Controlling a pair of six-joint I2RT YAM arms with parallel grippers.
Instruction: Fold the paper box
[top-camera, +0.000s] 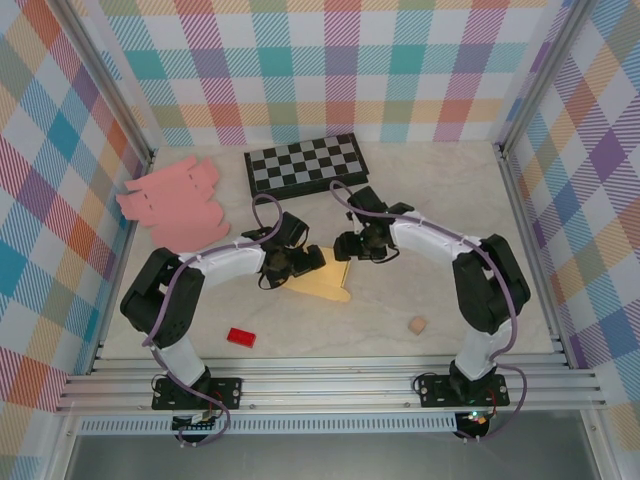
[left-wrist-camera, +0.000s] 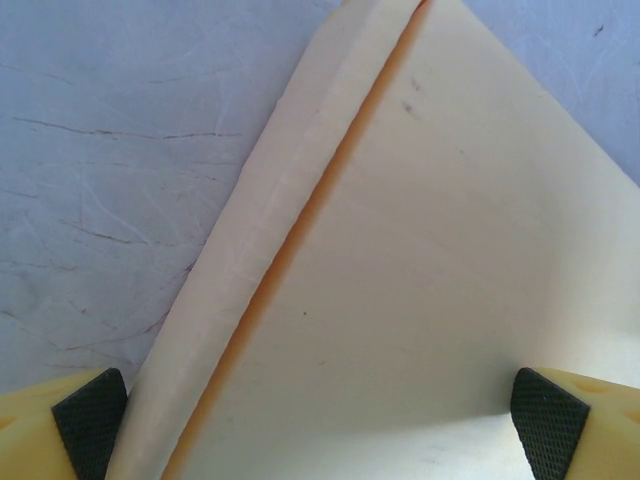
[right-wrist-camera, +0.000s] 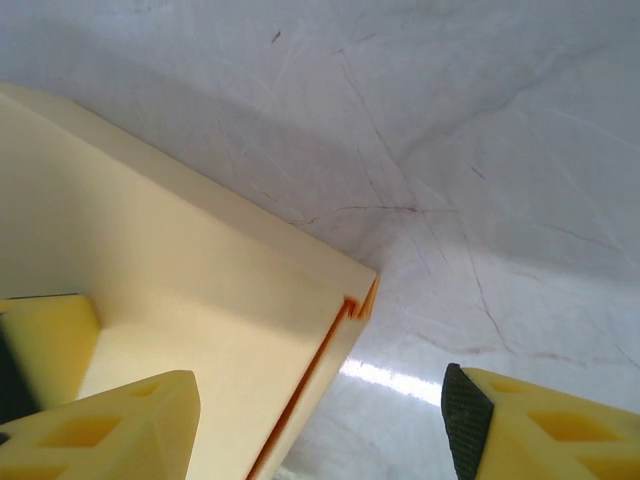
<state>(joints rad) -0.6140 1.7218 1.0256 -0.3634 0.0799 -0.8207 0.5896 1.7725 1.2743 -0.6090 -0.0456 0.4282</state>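
Paper box (top-camera: 325, 283) is lying part-folded mid-tabletop (top-camera: 450, 200), left hand (left-wrist-camera: 320, 428) gaping fully at its 9 o'clock, right hand (right-wrist-camera: 310, 430) standing part-open astride the raised wall (right-wrist-camera: 200, 260) at 1 o'clock, neither gripping; unheld, the wall is likely springing flat.

Lab cell (plaid walls (top-camera: 340, 70), aluminium rails (top-camera: 330, 385))

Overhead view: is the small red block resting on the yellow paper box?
No, the red block lies on the bare table, apart from the yellow paper box.
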